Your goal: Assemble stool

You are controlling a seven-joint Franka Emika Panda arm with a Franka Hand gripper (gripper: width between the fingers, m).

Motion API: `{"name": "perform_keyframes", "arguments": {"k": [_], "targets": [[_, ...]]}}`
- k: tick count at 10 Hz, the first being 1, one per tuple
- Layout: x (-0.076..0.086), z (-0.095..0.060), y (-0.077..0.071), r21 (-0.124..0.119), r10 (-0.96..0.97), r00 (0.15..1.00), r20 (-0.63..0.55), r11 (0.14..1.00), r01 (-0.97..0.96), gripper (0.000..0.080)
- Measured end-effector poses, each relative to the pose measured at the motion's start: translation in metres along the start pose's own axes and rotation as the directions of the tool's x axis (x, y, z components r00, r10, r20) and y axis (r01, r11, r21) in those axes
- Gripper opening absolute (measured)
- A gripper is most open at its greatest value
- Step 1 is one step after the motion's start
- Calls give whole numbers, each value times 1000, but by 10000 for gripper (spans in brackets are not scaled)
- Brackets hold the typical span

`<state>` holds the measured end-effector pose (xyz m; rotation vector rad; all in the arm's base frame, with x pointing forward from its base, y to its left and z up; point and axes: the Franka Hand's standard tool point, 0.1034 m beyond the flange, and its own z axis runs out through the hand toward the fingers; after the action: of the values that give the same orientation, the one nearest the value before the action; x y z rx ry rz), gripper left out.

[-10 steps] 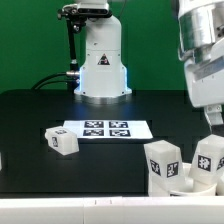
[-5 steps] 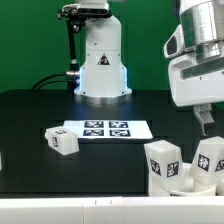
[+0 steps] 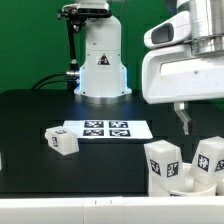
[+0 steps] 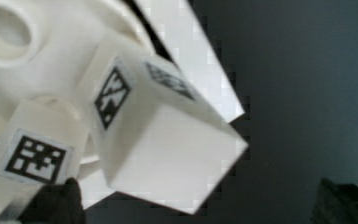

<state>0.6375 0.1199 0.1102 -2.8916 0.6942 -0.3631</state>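
Observation:
The white stool seat (image 3: 186,187) lies at the front of the exterior view's right, with two blocky tagged legs (image 3: 163,166) (image 3: 209,160) standing on it. A third loose leg (image 3: 60,141) lies on the black table to the left of the marker board (image 3: 105,128). My gripper (image 3: 186,122) hangs above and behind the two standing legs, touching nothing. In the wrist view the seat (image 4: 19,45) and two tagged legs (image 4: 167,140) fill the left part of the frame. The dark fingertips (image 4: 51,203) stand wide apart, open and empty.
The white robot base (image 3: 101,62) stands at the back middle, with cables running off to the exterior view's left. The table's front edge (image 3: 80,200) is a light strip close to the seat.
My gripper and hand have swung toward the exterior view's left, away from the right edge, and now loom larger over the two standing legs. The stool parts have not moved.

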Motion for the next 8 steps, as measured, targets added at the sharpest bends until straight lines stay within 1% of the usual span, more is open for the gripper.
{"name": "perform_keyframes", "arguments": {"k": [2, 3, 4, 5, 6, 8], "targets": [[2, 0, 2, -7, -97, 995, -2, 995, 97, 648], [2, 0, 3, -20, -265, 964, 8, 964, 265, 648], [2, 0, 2, -32, -462, 886, 38, 886, 463, 648], [0, 2, 1, -32, -603, 794, 78, 795, 606, 648], [4, 2, 2, -37, -618, 784, 67, 783, 621, 648], [4, 2, 3, -38, -613, 788, 67, 787, 616, 648]]}}
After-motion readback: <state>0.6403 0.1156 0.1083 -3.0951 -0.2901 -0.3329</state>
